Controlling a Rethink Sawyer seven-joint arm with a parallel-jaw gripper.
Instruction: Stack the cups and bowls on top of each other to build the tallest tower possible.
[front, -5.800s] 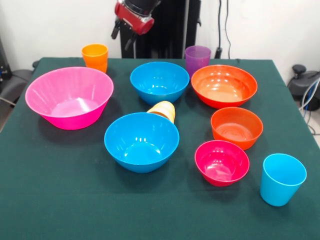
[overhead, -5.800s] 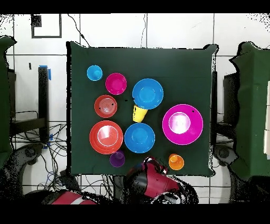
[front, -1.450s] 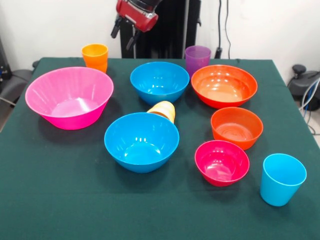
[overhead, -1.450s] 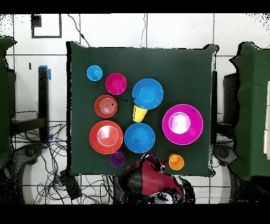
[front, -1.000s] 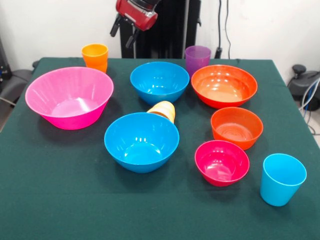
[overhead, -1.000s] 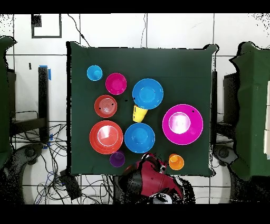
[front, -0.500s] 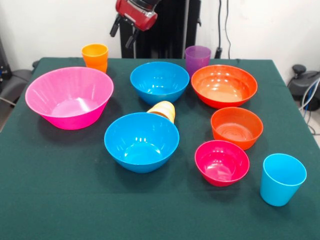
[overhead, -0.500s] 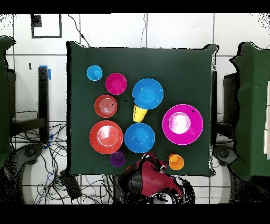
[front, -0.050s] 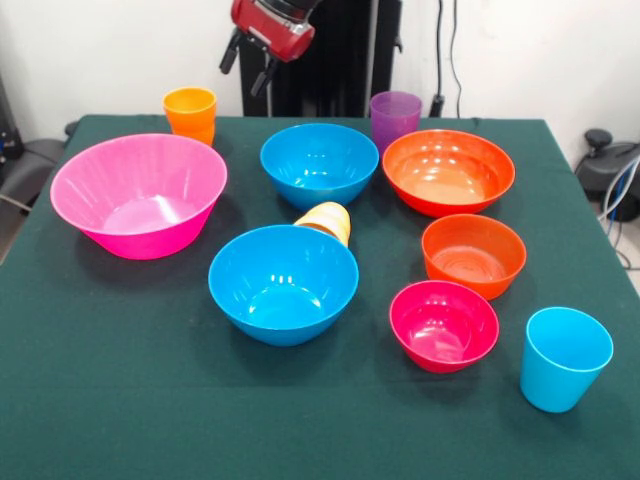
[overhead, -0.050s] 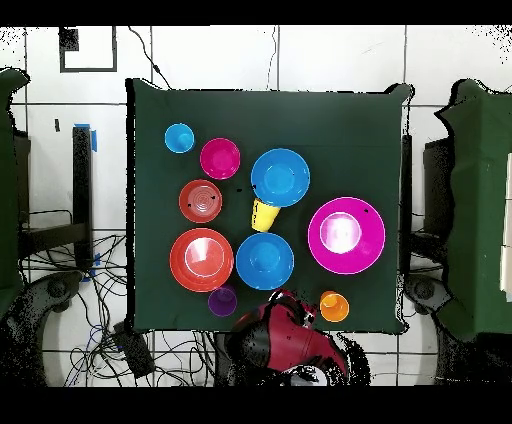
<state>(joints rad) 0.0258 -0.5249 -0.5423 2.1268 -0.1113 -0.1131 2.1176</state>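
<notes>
Above the table's far edge, gripper (front, -0.050s: 248, 72) raised between orange cup (front, -0.050s: 190, 113) and purple cup (front, -0.050s: 395, 117), fingers apart, empty | yellow-orange cup (front, -0.050s: 326, 221) lying on its side between the two blue bowls (front, -0.050s: 319, 163) | pink bowl (front, -0.050s: 139, 194), orange-red bowl (front, -0.050s: 448, 171), small orange bowl (front, -0.050s: 473, 254), magenta bowl (front, -0.050s: 444, 325), light blue cup (front, -0.050s: 564, 358) all separate on green table (front, -0.050s: 120, 400), nothing stacked.

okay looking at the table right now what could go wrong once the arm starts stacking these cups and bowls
1. The yellow cup lies tipped between the two blue bowls, touching or nearly touching them, so grasping it will likely be awkward and may nudge a bowl.
2. The purple cup stands close behind the orange-red bowl; the gripper could bump that rim coming down.
3. The light blue cup stands near the table's corner and might get knocked off.
</notes>
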